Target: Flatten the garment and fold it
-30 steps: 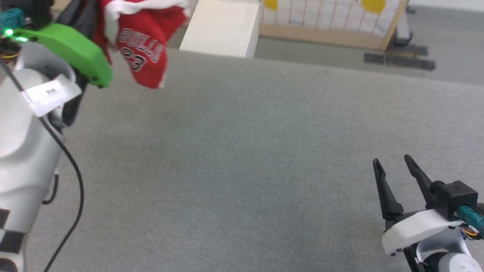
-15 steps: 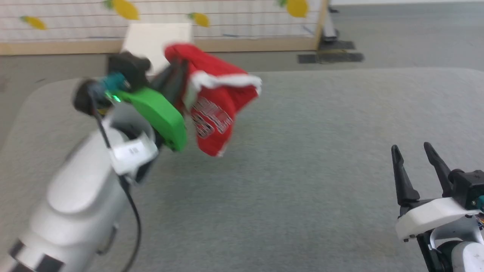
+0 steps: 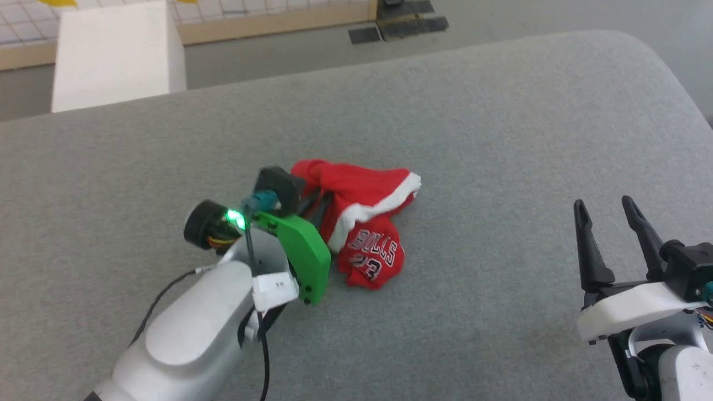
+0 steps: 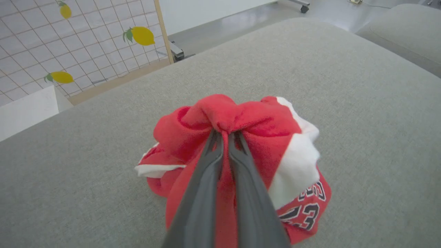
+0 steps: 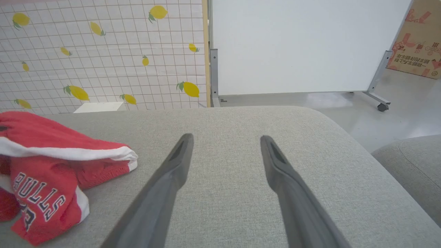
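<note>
The garment [image 3: 367,223] is a pair of small red shorts with white trim and "BULLS 23" print, bunched in a heap on the grey cushion [image 3: 473,139]. My left gripper [image 3: 317,203] is shut on a fold of its red cloth, the fingertips buried in the bunch [image 4: 227,132]. The garment [image 4: 286,165] droops around the dark fingers [image 4: 203,193] and rests on the cushion. My right gripper [image 3: 604,209] stands open at the lower right, well apart from the cloth, with nothing between its fingers [image 5: 172,172]. The garment [image 5: 51,168] lies to its left.
A white box [image 3: 114,53] stands beyond the cushion's far edge. A lemon-patterned tiled screen [image 5: 103,51] and a white panel on casters [image 5: 303,44] stand behind. A second grey cushion [image 5: 410,165] lies to the right. Bare cushion stretches between the two grippers.
The head camera has swung and tilted down. My left gripper has brought the hanging garment down, and it now rests bunched on the cushion. The right gripper stays open.
</note>
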You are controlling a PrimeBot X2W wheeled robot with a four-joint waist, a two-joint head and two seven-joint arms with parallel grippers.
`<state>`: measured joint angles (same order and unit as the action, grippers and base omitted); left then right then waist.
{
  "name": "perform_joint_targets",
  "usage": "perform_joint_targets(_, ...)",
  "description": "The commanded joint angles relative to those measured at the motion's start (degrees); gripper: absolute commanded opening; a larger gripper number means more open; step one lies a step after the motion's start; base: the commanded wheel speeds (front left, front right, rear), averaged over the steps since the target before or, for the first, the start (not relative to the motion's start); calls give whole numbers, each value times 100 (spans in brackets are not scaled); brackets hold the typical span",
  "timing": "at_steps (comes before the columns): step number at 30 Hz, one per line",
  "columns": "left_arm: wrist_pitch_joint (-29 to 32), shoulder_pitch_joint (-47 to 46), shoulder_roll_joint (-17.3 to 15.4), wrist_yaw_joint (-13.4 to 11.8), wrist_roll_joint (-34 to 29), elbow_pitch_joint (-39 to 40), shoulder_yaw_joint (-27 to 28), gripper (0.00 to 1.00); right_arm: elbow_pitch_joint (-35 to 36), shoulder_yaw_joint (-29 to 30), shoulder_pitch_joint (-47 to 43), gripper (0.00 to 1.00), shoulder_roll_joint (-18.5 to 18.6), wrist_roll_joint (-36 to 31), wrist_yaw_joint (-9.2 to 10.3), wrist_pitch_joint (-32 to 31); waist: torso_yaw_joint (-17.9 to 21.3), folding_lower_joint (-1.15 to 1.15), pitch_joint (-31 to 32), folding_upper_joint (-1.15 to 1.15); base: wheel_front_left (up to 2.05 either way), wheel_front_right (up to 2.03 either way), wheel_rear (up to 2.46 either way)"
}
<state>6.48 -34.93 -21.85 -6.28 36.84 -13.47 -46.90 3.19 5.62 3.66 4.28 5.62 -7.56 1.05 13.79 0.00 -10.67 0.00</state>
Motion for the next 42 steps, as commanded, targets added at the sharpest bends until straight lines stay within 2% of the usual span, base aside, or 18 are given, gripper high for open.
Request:
perform_joint_targets(1, 52, 95, -52, 55, -62, -37, -44, 0, -31, 9, 100, 100, -37, 9, 8, 50, 245, 0, -273, 0, 0, 0, 0)
perform_joint_targets(4, 234, 158, -62, 140, 11, -60, -148, 0, -67, 30, 102, 100, -61, -10, 8, 67, 181, 0, -292, 0, 0, 0, 0)
perform_joint_targets(5, 247, 163, -62, 152, 17, -56, -163, 75, -75, 26, 102, 100, -66, -16, 8, 66, 150, 0, -285, 0, 0, 0, 0)
perform_joint_targets(6, 251, 171, -56, 140, 30, -51, -160, 100, -87, 11, 105, 100, -71, -22, 8, 60, 107, 0, -266, 0, 0, 0, 0)
perform_joint_targets(17, 54, 113, -44, 9, 245, 220, 138, 100, -97, -10, 37, 100, 23, -14, 8, -103, -574, 0, 357, 0, 0, 0, 0)
perform_joint_targets(21, -68, 186, -187, -264, 358, 436, 457, 100, -31, -3, -82, 100, 86, 26, 8, -191, -886, 0, 657, 0, 0, 0, 0)
perform_joint_targets(25, -298, 411, -447, -654, 420, 680, 853, 100, 61, -33, -223, 100, 138, 88, 8, -264, -1168, 0, 884, 0, 0, 0, 0)
perform_joint_targets(32, -909, 1356, -930, -1278, 460, 1273, 1397, 100, 273, -102, -446, 100, 155, 162, 8, -361, -1471, 0, 998, 0, 0, 0, 0)
perform_joint_targets(35, -1156, 1817, -1061, -1411, 437, 1526, 1457, 100, 334, -140, -527, 100, 159, 168, 8, -379, -1528, 0, 986, 0, 0, 0, 0)
perform_joint_targets(38, -1381, 2180, -1245, -1501, 159, 1776, 1317, 100, 355, -184, -610, 100, 153, 179, 8, -384, -1547, 0, 998, 0, 0, 0, 0)
perform_joint_targets(42, -1606, 2562, -1236, -1686, 31, 1998, 1233, 100, 349, -215, -713, 100, 138, 173, 8, -391, -1553, 0, 1027, 0, 0, 0, 0)
